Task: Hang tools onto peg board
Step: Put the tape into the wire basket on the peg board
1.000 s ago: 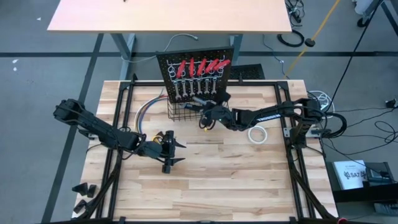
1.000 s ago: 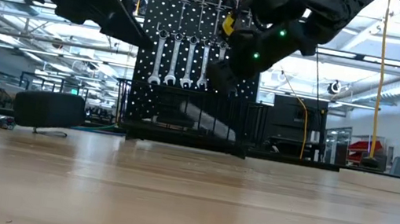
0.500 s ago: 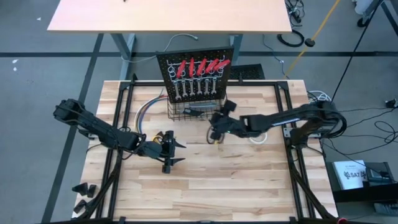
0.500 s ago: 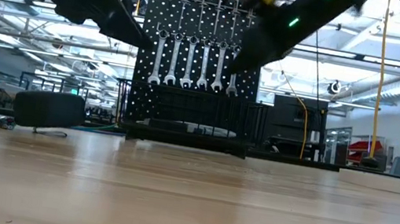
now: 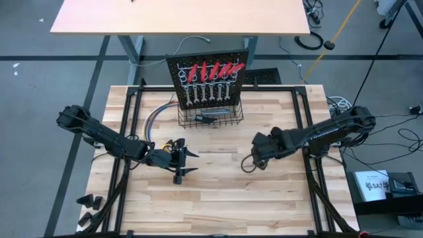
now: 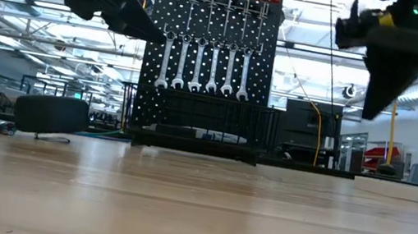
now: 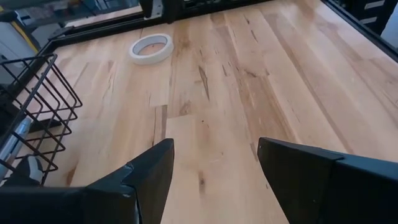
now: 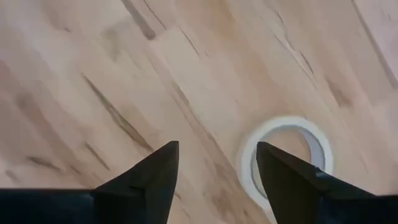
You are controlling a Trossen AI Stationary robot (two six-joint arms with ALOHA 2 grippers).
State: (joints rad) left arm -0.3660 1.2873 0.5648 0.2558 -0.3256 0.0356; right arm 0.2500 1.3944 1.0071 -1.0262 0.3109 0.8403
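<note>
The black peg board (image 5: 208,76) stands at the table's far edge. Red-handled tools (image 5: 215,69) hang along its top and silver wrenches (image 6: 204,66) in a row below. A wire basket (image 5: 210,118) at its base holds a grey bar (image 6: 194,132). The white tape roll (image 8: 286,158) lies flat on the table right of middle, also in the left wrist view (image 7: 150,48). My right gripper (image 8: 216,146) hangs open above the table, pointing down, the roll just beside its fingertips. My left gripper (image 5: 193,162) waits open left of middle, holding nothing.
A bundle of coloured wires (image 5: 155,119) lies left of the basket. A black frame (image 5: 301,142) runs along the table's sides. A dark block (image 6: 47,114) sits at the left in the low view. Bare wood lies between the two grippers and toward the near edge.
My right gripper has drawn back from the basket toward the table's near right, sinking a little. It has tipped from nearly level to pointing down and now hangs by the tape roll. The grey bar, slanted in the basket before, now lies flat.
</note>
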